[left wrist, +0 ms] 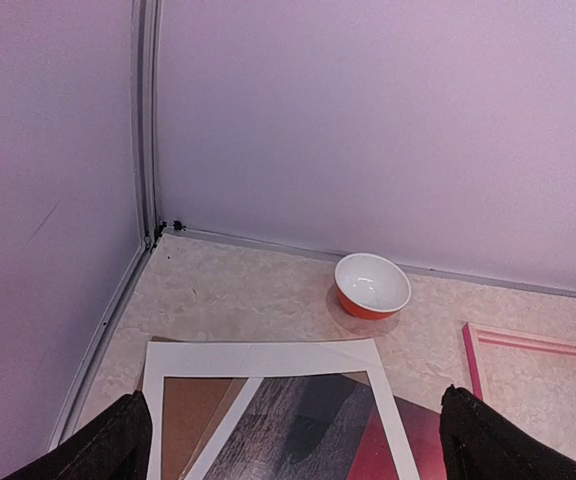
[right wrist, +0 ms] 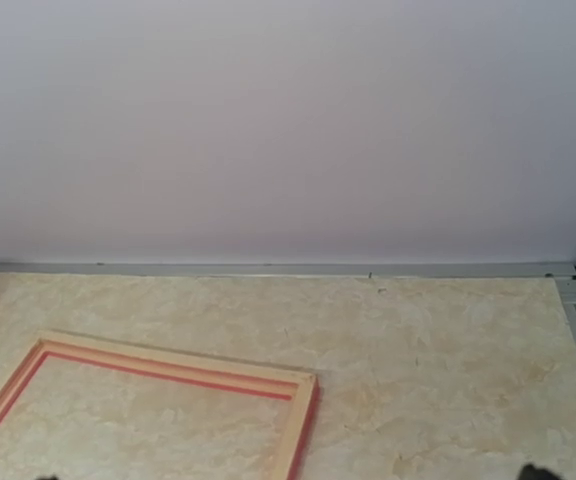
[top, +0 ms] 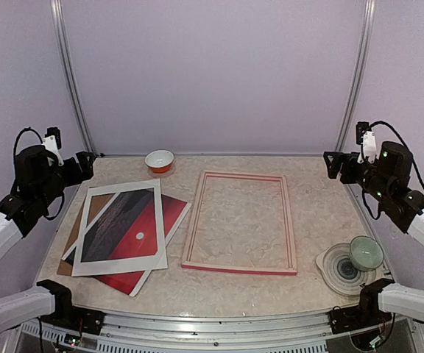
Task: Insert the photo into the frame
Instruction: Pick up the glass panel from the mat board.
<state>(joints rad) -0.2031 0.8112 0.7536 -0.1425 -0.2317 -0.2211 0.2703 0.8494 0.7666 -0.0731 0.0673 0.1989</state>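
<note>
Red sunset photo (top: 127,243) lies partly under the white mat (top: 120,268), at nine o'clock from the empty pink frame (top: 239,269). Nothing begun, I judge: left gripper (top: 85,165) and right gripper (top: 334,163) hang wide open, holding nothing. Next I must free the photo

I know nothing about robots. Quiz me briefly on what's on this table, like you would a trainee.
1. True or false: the photo already sits inside the frame.
2. Seen from above, the frame lies A) left of the photo, B) right of it, C) on it.
3. Fill in: the left end effector and right end effector are both ____ (open/shut).
Key: 1 false; 2 B; 3 open.
</note>
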